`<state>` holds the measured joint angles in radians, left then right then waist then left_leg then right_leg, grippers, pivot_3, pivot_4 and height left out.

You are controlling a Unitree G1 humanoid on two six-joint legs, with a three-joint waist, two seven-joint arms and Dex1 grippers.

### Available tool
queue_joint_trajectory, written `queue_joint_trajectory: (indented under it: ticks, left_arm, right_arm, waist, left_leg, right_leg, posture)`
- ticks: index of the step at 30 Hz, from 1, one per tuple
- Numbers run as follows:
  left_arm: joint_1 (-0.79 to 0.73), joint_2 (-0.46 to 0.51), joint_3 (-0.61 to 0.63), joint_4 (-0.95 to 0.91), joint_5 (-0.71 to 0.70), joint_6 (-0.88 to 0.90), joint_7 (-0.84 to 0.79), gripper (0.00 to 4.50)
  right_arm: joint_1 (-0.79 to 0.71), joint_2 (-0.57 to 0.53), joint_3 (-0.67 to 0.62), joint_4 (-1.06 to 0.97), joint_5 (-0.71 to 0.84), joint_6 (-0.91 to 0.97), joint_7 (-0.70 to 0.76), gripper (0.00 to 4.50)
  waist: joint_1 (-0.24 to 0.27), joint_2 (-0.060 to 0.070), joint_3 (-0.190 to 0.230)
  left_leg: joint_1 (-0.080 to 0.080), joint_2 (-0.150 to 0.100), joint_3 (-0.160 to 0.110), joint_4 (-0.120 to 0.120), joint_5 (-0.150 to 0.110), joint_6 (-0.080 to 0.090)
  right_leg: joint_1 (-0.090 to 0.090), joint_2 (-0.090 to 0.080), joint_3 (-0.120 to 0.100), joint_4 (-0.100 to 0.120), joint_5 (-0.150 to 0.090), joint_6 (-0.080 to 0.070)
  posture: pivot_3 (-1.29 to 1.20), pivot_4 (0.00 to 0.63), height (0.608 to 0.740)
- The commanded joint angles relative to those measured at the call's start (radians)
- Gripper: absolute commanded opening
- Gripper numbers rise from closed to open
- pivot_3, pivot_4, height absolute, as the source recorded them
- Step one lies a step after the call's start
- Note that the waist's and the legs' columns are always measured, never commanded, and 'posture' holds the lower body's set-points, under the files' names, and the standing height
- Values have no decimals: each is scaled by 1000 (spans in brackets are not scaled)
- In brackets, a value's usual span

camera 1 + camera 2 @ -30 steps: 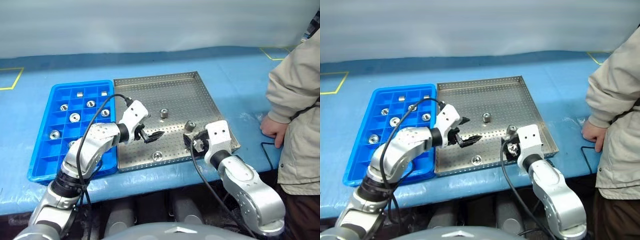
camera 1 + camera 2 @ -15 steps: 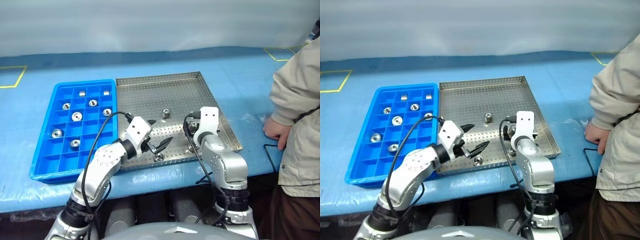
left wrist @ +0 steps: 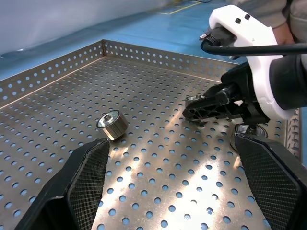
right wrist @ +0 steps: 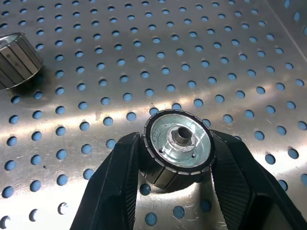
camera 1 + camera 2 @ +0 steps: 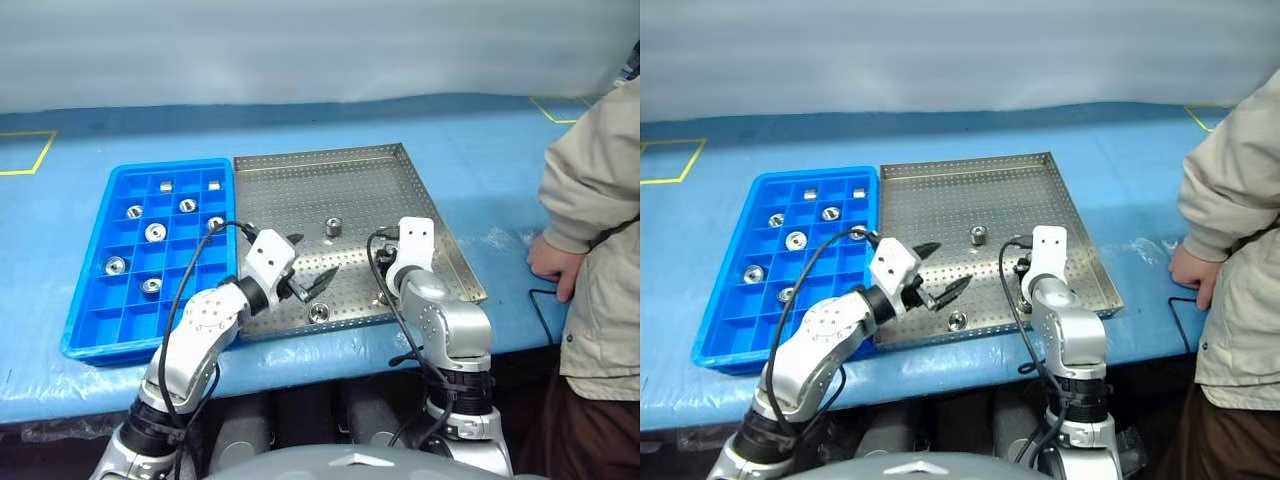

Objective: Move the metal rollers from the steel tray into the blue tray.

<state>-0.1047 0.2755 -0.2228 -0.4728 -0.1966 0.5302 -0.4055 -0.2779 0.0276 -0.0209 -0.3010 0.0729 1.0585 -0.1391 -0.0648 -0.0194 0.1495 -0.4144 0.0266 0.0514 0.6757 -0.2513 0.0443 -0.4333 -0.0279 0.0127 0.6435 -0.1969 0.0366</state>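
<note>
Blue tray (image 5: 90, 310): at the left on the blue surface (image 5: 480, 160), touching the steel tray's left rim; eight metal rollers sit in its compartments, e.g. one at (image 5: 153, 232).
Left gripper (image 5: 308, 282): fingers spread wide and holding nothing, hovering over the steel tray's near left part, having drawn back a little toward the near edge since a second ago.
Steel tray (image 5: 300, 180): four rollers left; one near the middle (image 5: 332, 227), one by the near rim (image 5: 319, 312), close to the left gripper.
Right gripper (image 4: 175, 191): a second ago its fingers stood open short of the roller; now they have come forward and closed on a third roller (image 4: 178, 146), which stands upright on the perforated floor at the tray's right side.
Meaning: the grasp looks made, so lifting and carrying this roller across to a free blue compartment is likely next; three more would remain.
Person: a hand (image 5: 552, 262) rests on the surface at far right.
</note>
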Motion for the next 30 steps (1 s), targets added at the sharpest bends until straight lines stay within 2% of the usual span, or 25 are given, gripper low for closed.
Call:
queue_joint_trajectory:
  ticks: [1, 6, 10, 20, 30]
  left_arm:
    - [-10, -36, 67, -40, 23, -37, 85, 4500]
    - [34, -65, 145, -93, 56, -33, 192, 4500]
    - [96, -82, 205, -167, 78, -18, 266, 4500]
    - [267, -117, 329, -349, 130, 35, 396, 4500]
    - [383, -161, 351, -467, 172, 65, 453, 4500]
  right_arm:
    - [-86, -35, 102, -90, -10, -38, 60, 1826]
    - [-165, -51, 225, -75, 12, -160, 189, 1826]
    - [-212, -44, 293, 28, 2, -256, 251, 1826]
    - [-341, 50, 311, 317, 15, -418, 338, 1826]
    - [-385, 123, 334, 473, 11, -510, 415, 1826]
  waist:
    - [1, 0, 0]
    - [16, 0, 0]
    - [58, 0, 0]
    - [162, 0, 1]
    - [263, 0, 1]
  left_leg:
    - [0, 0, 0, 0, 0, 0]
    - [1, 1, -1, -1, 0, 0]
    - [1, 0, -2, -5, 0, 0]
    - [1, -1, -4, -7, 1, -2]
    - [0, 0, -11, -13, 4, -7]
  right_leg:
    - [0, 0, 0, 0, 0, 0]
    - [0, 3, -1, 0, 2, 4]
    - [0, 3, -1, -1, 3, 3]
    - [1, 1, -4, -3, -1, -2]
    - [0, 1, -12, -2, -4, -5]
  posture:
    - [13, 150, 740]
    - [117, 150, 740]
    - [211, 150, 740]
    - [425, 150, 740]
    - [561, 150, 740]
